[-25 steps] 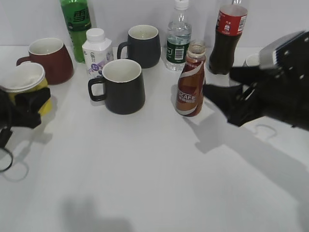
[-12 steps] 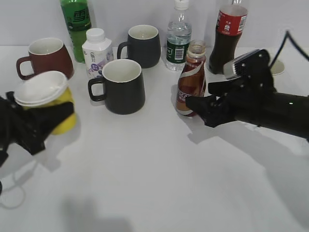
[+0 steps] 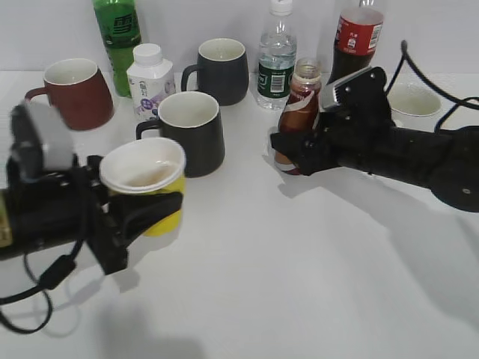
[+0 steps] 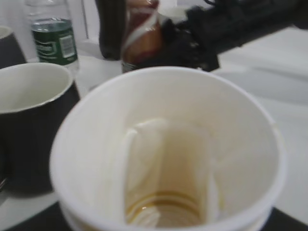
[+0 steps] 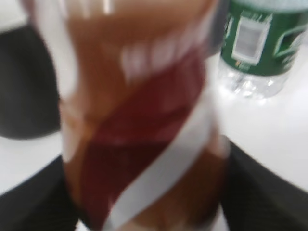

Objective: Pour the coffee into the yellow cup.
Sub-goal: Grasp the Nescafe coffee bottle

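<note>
Yellow cup (image 3: pixel 146 187): small tapered paper cup, yellow outside, white rim and white inside; sits left of centre in the exterior view, raised off the tabletop (image 3: pixel 247 284) and tilted toward the camera.
Cup interior (image 4: pixel 166 192): white wall with a vertical seam; a thin ring of brownish liquid lies at the bottom.
Left hand (image 3: pixel 135 217): black fingers clasp the yellow cup from below and the side.
Coffee bottle (image 3: pixel 297 123): small curvy brown bottle, red-and-white swirl label, no cap on the neck; stands upper centre-right, leaning slightly right.
Right hand (image 3: pixel 296 153): closed around the bottle's lower body; the right wrist view shows dark fingers on both sides of the label (image 5: pixel 144 144).
Nearby: a dark mug (image 3: pixel 187 134) stands just behind the cup.
</note>
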`<state>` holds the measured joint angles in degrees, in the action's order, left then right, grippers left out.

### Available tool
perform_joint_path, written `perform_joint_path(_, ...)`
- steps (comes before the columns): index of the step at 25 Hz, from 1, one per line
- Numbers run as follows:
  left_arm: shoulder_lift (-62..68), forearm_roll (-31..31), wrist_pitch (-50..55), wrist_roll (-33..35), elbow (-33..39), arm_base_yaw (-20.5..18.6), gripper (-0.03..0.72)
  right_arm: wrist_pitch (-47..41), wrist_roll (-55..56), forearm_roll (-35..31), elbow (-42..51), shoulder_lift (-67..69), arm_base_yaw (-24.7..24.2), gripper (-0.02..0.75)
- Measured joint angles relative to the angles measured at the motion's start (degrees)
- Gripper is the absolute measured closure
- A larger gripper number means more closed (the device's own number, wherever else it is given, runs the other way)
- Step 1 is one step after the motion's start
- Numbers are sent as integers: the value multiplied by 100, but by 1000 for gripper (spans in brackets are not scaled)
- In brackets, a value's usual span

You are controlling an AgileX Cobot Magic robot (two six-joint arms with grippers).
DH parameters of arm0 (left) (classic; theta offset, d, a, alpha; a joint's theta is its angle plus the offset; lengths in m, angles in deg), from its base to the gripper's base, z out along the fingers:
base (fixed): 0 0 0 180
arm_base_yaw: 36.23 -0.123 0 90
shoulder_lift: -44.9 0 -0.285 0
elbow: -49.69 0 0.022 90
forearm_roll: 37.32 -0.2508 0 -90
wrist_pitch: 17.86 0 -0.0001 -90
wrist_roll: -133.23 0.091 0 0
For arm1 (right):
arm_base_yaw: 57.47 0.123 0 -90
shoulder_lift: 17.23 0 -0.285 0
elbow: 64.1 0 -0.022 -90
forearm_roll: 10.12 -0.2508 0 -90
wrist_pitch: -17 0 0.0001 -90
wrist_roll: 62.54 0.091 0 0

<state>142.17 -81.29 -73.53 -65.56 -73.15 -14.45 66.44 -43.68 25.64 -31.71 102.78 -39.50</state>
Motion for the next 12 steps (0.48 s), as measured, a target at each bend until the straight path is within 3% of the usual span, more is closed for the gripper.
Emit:
perform_joint_path(2, 14, 0, 232, 0, -184, 140, 309, 5, -3, 0, -134, 171, 0, 155)
perform_joint_path(5, 122, 6, 300, 0, -404, 235, 309, 25, -19, 44, -207, 288, 0, 228)
perform_joint_path(12, 846, -39, 118, 0, -631, 250, 309, 64, -70, 172, -217, 288, 0, 234)
